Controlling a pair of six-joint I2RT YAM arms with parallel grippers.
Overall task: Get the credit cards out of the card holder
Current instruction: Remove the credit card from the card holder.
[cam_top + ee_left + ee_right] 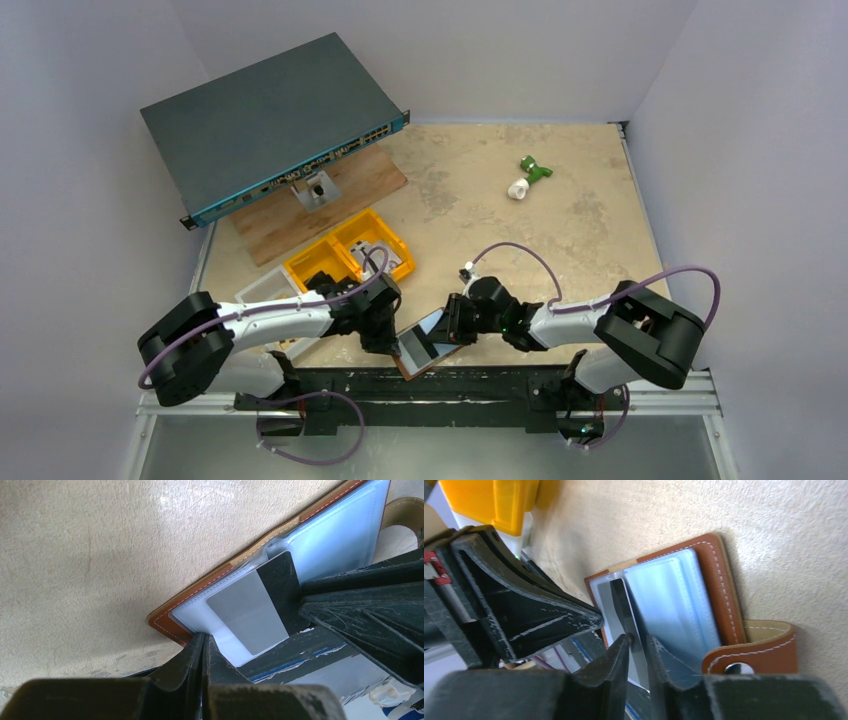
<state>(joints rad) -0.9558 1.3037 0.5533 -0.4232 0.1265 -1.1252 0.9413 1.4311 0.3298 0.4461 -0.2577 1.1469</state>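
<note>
Arms converge low; left hand [202, 647] closed, right hand [639, 647] narrowly parted around credit card [245, 615].

Two robot arms filled the lower part of the overhead view. The left arm [280, 322] and the right arm [575, 318] each had smooth white link shells set between bulky, rounded black joint housings. A thin purple cable [512, 245] looped along each arm. A black base rail [450, 385] crossed the bottom centre. In the wrist views, the left gripper [202, 636] and the right gripper [638, 639] had matte black, wedge-shaped fingers scuffed with pale scratches. A small red fitting [431, 561] showed at the left edge.
</note>
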